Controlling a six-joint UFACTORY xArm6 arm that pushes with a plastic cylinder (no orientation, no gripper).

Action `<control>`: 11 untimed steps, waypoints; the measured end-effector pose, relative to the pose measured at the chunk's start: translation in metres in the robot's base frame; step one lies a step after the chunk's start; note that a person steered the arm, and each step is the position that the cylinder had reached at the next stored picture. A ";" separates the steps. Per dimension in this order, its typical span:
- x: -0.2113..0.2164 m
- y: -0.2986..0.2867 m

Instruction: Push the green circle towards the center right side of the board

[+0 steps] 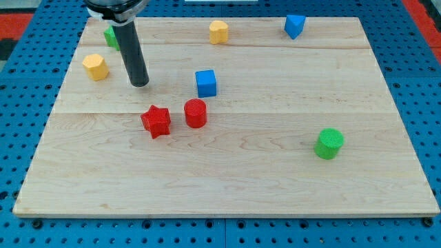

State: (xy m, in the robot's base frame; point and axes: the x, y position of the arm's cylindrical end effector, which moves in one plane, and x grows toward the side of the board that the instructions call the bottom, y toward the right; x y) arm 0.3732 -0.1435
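Note:
The green circle (329, 143), a short green cylinder, stands on the wooden board (275, 186) at the view's right, a little below mid-height. My tip (140, 83) is on the board at the upper left, far to the left of the green circle. It stands between the yellow block (96, 67) on its left and the blue cube (205, 83) on its right. It touches no block.
A red star (156, 121) and a red cylinder (196, 113) lie below my tip, right of it. A second green block (110, 36) is partly hidden behind the rod at the top left. A yellow block (218, 32) and a blue block (295, 25) sit near the top edge.

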 end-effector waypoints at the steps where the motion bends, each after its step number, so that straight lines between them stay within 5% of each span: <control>1: -0.054 0.058; 2: -0.083 0.163; 4: 0.042 0.363; 5: 0.107 0.417; 6: 0.176 0.398; 7: 0.170 0.323; 9: 0.103 0.300; 10: 0.133 0.230; 11: 0.093 0.219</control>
